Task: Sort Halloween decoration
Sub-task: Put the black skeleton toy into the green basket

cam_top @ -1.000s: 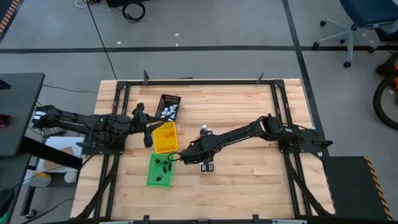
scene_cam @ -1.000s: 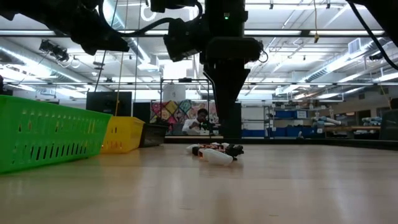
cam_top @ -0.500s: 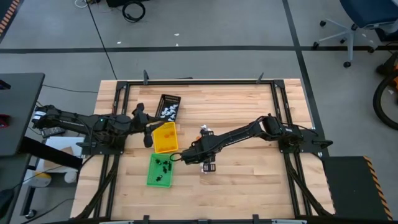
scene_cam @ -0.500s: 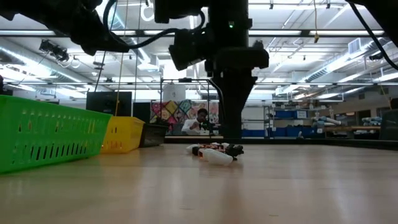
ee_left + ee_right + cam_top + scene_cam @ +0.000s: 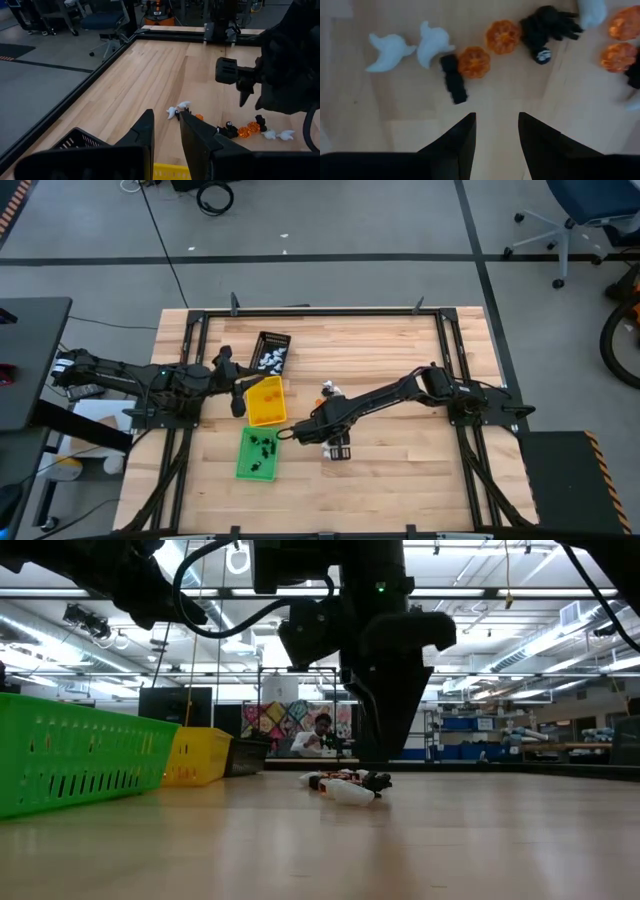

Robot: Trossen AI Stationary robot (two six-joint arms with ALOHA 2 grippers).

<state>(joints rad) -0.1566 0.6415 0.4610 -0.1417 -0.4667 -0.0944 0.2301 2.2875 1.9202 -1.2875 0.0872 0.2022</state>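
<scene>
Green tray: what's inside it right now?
The high view shows a few small black trinkets in the green tray, toward its end nearer the yellow tray. From the low view its slatted wall hides the contents, so I cannot count them exactly.

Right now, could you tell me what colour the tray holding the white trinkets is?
Black: the black tray with the white trinkets shows best in the high view.

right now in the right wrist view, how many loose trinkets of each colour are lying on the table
orange trinkets: 4
white trinkets: 4, two cut off at the picture's edge
black trinkets: 3, one cut off at the edge
total: 11
</scene>
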